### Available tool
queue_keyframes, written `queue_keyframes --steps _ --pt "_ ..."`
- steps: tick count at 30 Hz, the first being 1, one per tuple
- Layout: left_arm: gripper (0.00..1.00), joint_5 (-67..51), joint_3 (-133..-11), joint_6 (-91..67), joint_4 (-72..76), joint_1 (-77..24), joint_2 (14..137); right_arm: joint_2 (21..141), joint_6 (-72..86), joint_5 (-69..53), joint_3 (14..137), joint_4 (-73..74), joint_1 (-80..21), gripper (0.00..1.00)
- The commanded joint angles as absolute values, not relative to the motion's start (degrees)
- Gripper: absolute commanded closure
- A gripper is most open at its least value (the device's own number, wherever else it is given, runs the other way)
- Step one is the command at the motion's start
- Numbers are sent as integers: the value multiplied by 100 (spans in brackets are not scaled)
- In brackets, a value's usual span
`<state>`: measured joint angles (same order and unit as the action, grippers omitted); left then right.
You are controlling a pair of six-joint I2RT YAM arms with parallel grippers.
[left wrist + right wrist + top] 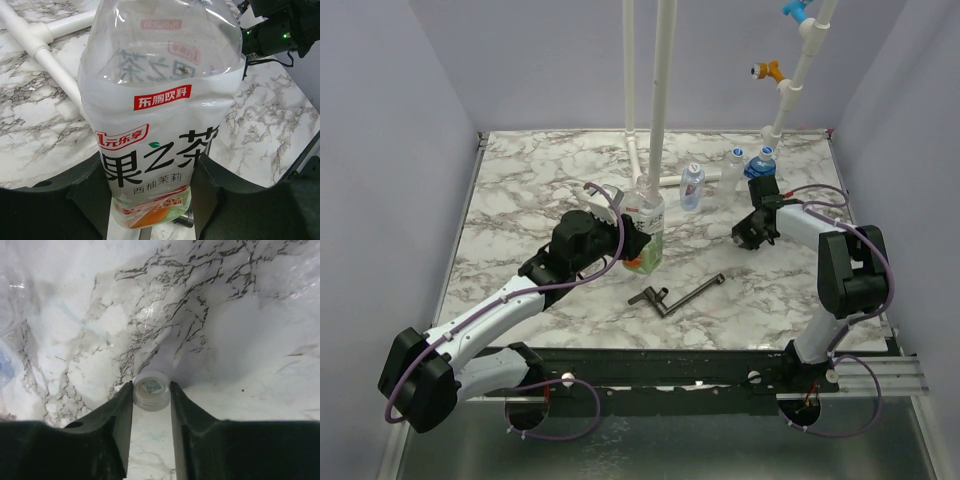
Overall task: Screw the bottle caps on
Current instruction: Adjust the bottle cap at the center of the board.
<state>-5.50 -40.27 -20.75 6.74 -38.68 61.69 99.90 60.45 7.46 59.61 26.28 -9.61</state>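
A clear bottle [648, 232] with a green, orange and red label [150, 165] is held up in the air over the table's middle, and my left gripper [632, 243] is shut on its lower body, one finger [87, 195] on each side. A white pipe shows just right of the bottle's mouth in the top view. At the right, my right gripper [744, 238] points down at the marble. Its fingers [120, 410] press both sides of a small white bottle cap [152, 391] with its open side facing the camera. Whether the cap rests on the table I cannot tell.
Small clear bottles stand behind, one [692, 186] near the middle and two [761, 163] by the right arm. Tall white pipes [661, 90] rise at the back. A black T-shaped tool [677, 296] lies near the front edge.
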Motion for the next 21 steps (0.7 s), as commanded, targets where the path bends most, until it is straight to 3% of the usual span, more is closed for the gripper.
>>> queue_keyframes --steps 1,4,8,10,13,14,21 --pt "100 -564 -4046 -2069 802 -3801 6179 9942 6029 226 5786 2653 -975 58" --pt "100 -656 -3947 -2199 944 -3799 6207 9575 5699 381 5802 2835 -988 40" --pt "100 -829 -3824 -2274 1055 -3804 6213 9027 5141 668 5661 2874 -950 32" --pt "100 -798 -3784 -2252 1047 -3801 6175 8804 4795 862 5496 2707 -1199 38" --pt "100 -756 -3795 -2191 971 -3805 6128 8731 4605 1216 5383 2654 -1369 64" --pt "100 -752 -3818 -2172 914 -3803 6116 8763 4621 1323 5375 2694 -1389 68" --pt "100 -656 -3852 -2153 760 -3805 6162 9022 4088 1786 5435 2243 -1797 68"
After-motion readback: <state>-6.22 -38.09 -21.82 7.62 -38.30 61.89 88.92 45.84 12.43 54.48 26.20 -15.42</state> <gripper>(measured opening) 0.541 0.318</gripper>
